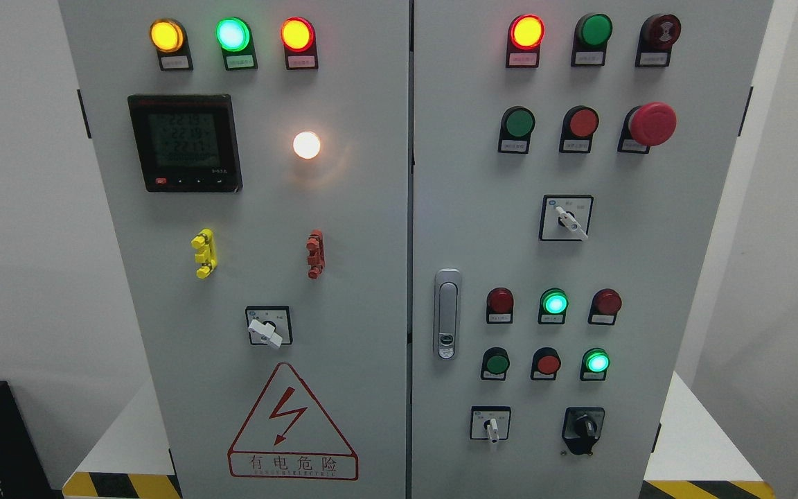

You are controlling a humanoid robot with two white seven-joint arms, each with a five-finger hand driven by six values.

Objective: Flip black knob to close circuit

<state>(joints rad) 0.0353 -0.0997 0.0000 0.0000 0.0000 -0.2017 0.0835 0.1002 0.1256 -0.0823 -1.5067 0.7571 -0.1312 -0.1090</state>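
A black rotary knob [584, 427] sits at the lower right of the grey cabinet's right door [662, 277], on a black plate. Its handle points down and slightly left. Left of it is a white-handled selector switch [490, 425] pointing down. Neither of my hands nor arms appears anywhere in the head view.
The right door carries red and green buttons and lamps, a red mushroom stop button [652, 124], another selector [566, 218] and a door latch [447, 314]. The left door holds a meter [185, 143], a lit white lamp [306, 145], a selector [267, 328] and a warning triangle [292, 423].
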